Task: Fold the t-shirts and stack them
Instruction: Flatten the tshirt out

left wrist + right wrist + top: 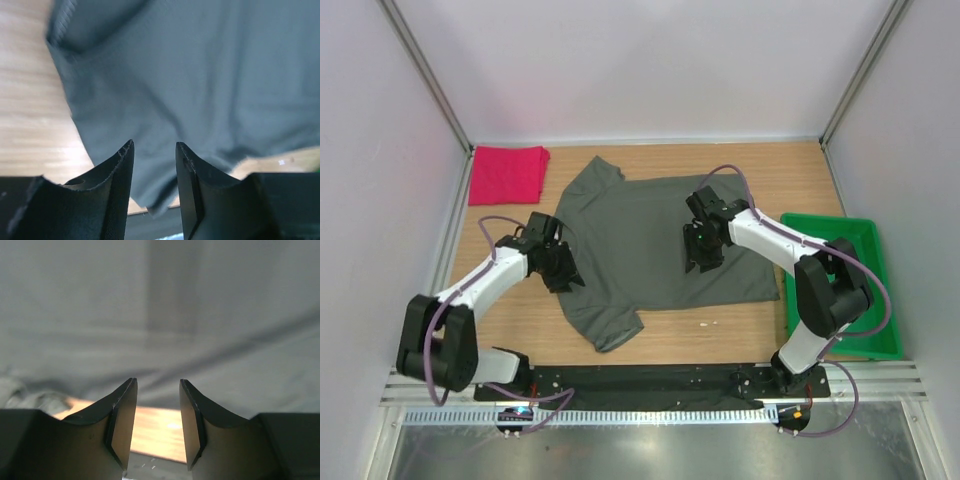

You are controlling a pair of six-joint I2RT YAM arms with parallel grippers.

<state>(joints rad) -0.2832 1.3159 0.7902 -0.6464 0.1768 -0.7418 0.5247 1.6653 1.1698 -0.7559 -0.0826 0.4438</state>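
Partly parted and empty, the left arm's fingers (115, 175) and the right arm's fingers (120, 415) hang over the dark grey-olive cloth t-shirt (650, 240) spread on the wooden surface (750, 170), with the folded pinkish-red cloth t-shirt (507, 173) at its far-left corner.

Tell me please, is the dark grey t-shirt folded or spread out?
Spread out: the dark grey t-shirt lies flat on the table, with both sleeves showing.

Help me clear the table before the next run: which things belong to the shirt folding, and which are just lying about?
For the job:
dark grey t-shirt, spread out
red t-shirt, folded, far left corner

Lying about:
green tray, right edge
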